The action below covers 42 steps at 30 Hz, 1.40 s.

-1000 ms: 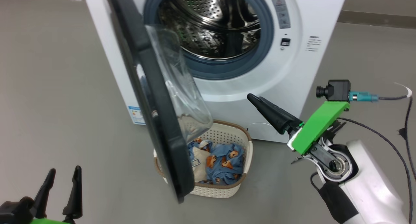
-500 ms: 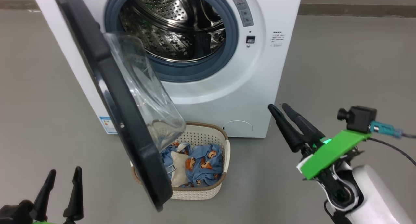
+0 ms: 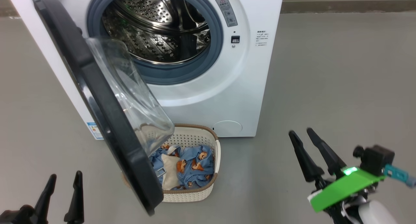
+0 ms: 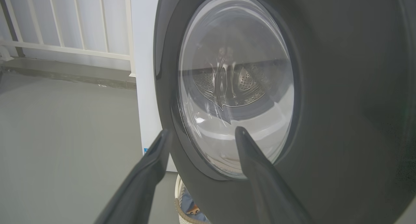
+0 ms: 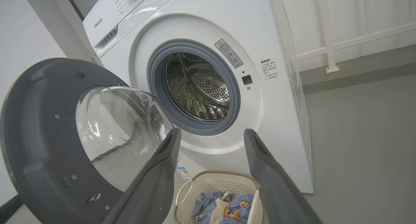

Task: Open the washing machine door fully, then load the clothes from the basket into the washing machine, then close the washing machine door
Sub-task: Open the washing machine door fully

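A grey floor (image 3: 341, 71) runs ahead of the right gripper (image 3: 299, 130) and out to the left of the left gripper (image 3: 65, 174). Up and left of the left gripper's tips, a white railing (image 4: 65, 49) stands on a dark kerb (image 4: 65, 75). Up and right of the right gripper's tips, 1 white post (image 5: 325, 29) rises from the kerb.

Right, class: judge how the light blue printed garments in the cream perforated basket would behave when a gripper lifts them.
The light blue printed garments lie crumpled, so probably floppy, draping from a pinch. Bunched against the small beige cloth piece, they may drag it along. They look thin, so likely light.
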Motion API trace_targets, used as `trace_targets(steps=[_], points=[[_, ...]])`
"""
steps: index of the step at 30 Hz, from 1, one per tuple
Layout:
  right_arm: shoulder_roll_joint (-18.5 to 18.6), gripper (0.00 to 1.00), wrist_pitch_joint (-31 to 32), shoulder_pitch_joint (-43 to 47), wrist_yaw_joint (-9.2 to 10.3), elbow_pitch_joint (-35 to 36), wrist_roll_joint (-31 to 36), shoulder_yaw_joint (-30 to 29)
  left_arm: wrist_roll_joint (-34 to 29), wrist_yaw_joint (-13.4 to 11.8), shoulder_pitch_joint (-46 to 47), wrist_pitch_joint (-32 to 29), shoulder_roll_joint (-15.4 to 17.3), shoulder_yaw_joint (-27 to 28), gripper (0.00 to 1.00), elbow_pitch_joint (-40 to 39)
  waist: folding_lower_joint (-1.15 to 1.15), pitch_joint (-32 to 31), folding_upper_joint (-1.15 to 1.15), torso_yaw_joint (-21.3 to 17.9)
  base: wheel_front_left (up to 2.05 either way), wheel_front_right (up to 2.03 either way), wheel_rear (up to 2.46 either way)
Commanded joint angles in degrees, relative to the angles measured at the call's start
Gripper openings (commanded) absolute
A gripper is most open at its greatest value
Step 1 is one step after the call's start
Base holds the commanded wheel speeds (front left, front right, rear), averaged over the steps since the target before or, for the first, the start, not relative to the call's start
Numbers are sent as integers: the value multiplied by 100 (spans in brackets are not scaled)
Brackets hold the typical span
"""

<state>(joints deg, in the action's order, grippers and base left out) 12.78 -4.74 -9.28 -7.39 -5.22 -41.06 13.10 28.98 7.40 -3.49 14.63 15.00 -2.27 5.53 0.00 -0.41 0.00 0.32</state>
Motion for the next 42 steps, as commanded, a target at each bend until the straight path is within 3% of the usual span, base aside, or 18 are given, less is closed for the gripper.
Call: trace_targets(steps=[1,11,20,42], points=[[-31,100,-129,61,-10,162,118,40,-48,9,148,37,117,235,100,-169,0,0,0,-23,0,0,0],[-275,100,-863,433,-10,-82,977,-204,-32,9,112,37,133,257,100,-199,0,34,0,-218,0,0,0],[-442,100,-1021,441,-10,-582,1845,-503,13,9,126,37,167,224,100,-213,0,78,0,-281,0,0,0],[-660,100,-1025,465,-10,-557,2215,-721,50,9,181,37,175,277,100,-185,0,106,0,-213,0,0,0]])
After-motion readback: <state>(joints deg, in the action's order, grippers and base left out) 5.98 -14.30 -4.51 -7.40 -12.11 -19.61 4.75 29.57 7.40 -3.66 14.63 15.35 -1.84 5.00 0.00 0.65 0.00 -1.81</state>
